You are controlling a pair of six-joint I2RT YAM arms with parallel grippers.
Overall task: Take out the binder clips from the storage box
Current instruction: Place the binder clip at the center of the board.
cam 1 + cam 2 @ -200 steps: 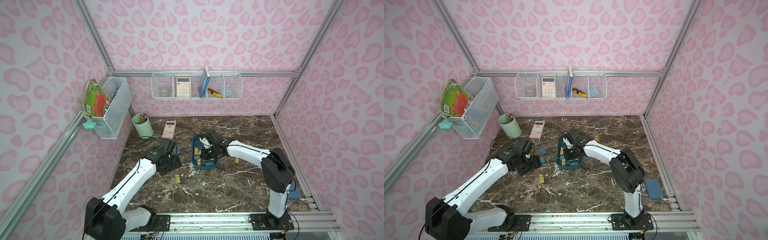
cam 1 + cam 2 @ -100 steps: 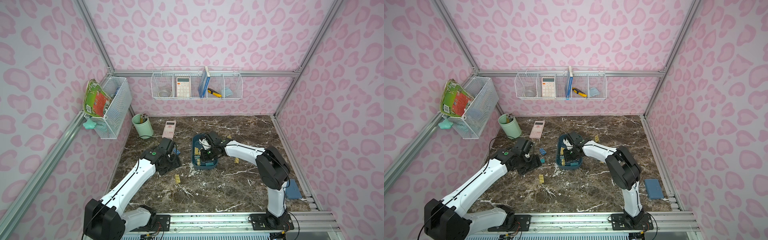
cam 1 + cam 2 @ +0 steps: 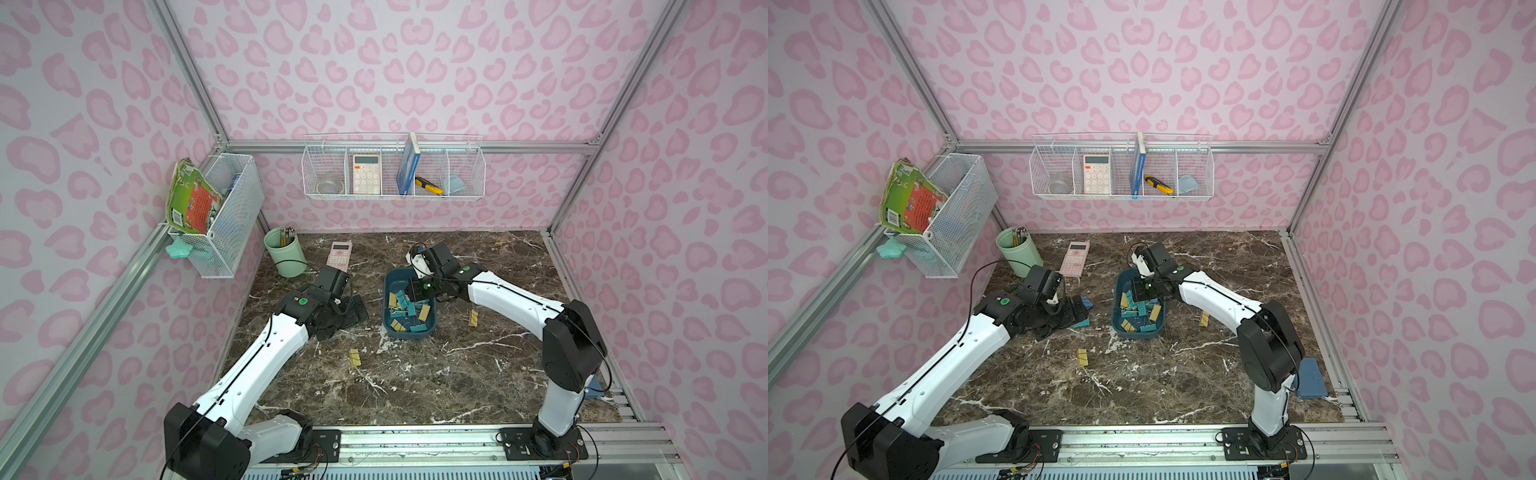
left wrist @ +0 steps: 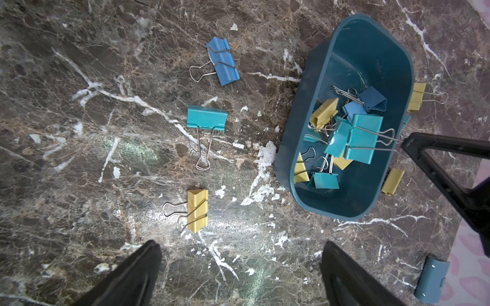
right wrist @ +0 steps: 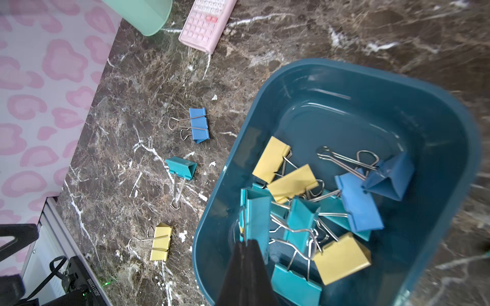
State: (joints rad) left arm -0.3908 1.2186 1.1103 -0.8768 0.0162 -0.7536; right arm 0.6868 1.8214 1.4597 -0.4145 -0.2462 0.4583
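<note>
Case: flat by the right arm's base, well behind my right claw.
Left claw: spread wide with nothing between its fingers, hanging over bare marble.
Loose clips: three lie in a row ahead of the left claw. The yellow clip is closest, then the loose teal clip, and the blue clip is farthest. All lie flat and apart from each other.
Right claw: pinched tight above the box. The held clip, a teal one, sits right at its tips, and I read it as gripped by its wire handle.
Box: upright on the marble, under the right claw and off to one side of the left claw.
Pile: yellow, teal and blue clips are heaped in the box just past the right claw's tips, with their handles tangled.
Far yellow clips: two on the marble, on the side of the box away from the left claw.
Calculator: beyond both claws, towards the back wall.
Cup: just beside the calculator, beyond the left claw.
</note>
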